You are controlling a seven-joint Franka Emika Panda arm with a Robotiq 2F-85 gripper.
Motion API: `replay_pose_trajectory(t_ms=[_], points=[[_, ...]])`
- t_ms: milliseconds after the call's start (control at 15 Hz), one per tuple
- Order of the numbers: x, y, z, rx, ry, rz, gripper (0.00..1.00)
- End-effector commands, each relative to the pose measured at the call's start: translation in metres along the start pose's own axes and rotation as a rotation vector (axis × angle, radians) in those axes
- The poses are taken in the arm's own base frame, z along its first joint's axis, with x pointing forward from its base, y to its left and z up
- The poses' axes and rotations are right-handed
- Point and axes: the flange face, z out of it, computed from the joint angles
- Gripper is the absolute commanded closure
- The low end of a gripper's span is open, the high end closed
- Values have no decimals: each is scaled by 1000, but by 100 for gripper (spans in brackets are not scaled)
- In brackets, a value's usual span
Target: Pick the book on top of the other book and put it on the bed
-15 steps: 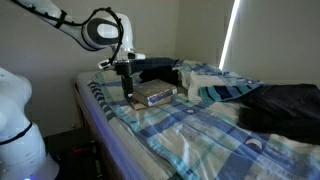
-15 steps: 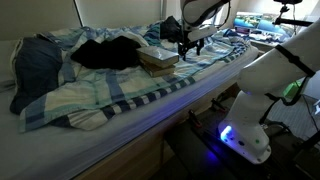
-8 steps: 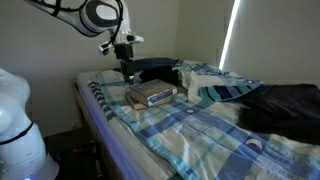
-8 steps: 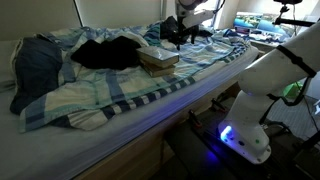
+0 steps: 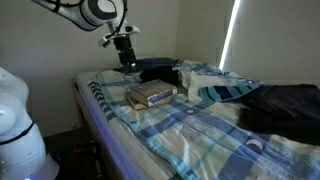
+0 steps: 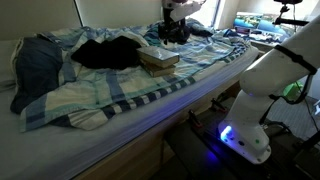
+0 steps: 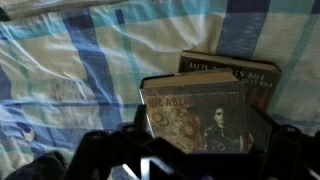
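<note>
While your claw [image 5: 126, 60] hangs open and empty overhead, the top book [image 7: 200, 115] lies askew on the lower book [image 7: 235, 68]; descend off-centre and you may drag both across the bed [image 5: 200, 128].

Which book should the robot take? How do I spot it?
Find the big bed with blue and white plaid bedding. Two books lie stacked on it. Take the book on top: its dark, mottled brown cover shows fully, while the other book only peeks out underneath.
</note>
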Motion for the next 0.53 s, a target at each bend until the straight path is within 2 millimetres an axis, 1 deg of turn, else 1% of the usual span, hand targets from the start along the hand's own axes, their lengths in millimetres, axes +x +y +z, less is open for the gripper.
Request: replay_pose_trajectory(t_ms=[0, 333, 467], points=[[3, -2, -1, 2, -2, -5, 0], [10, -6, 5, 13, -7, -13, 0], [21, -20, 9, 33, 16, -22, 0]])
